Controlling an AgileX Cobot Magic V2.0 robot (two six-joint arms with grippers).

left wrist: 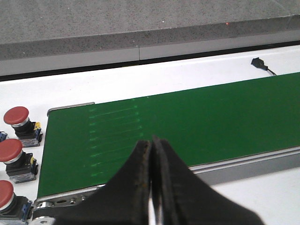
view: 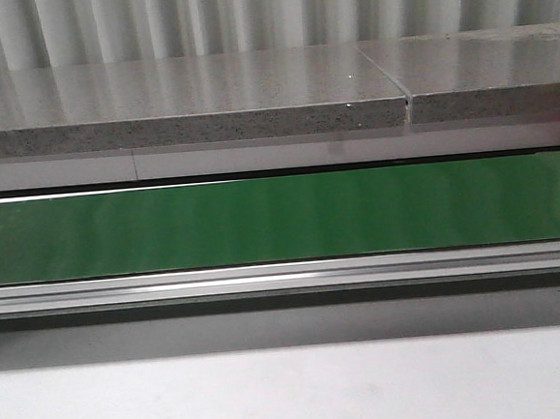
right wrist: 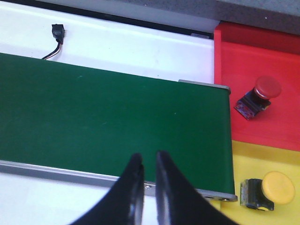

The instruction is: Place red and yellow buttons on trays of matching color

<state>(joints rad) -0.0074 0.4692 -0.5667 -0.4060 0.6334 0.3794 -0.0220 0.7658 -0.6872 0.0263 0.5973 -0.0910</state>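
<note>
Three red buttons (left wrist: 16, 116) (left wrist: 10, 149) (left wrist: 4, 194) stand in a row on the white table off the end of the green belt (left wrist: 197, 122). My left gripper (left wrist: 151, 141) hangs over the belt's near edge, shut and empty. In the right wrist view a red tray (right wrist: 234, 70) holds one red button (right wrist: 267, 86), and the yellow tray (right wrist: 286, 157) beside it holds a yellow button (right wrist: 278, 185). Above the belt's (right wrist: 117, 112) near rail, my right gripper (right wrist: 149, 157) has a narrow gap between its fingers with nothing in it. The front view shows neither grippers nor buttons.
The green belt (view: 281, 217) spans the front view, with a metal rail (view: 285, 277) before it and a grey stone shelf (view: 185, 105) behind. A small black sensor on a wire (left wrist: 258, 63) (right wrist: 57, 33) lies on the white surface beyond the belt.
</note>
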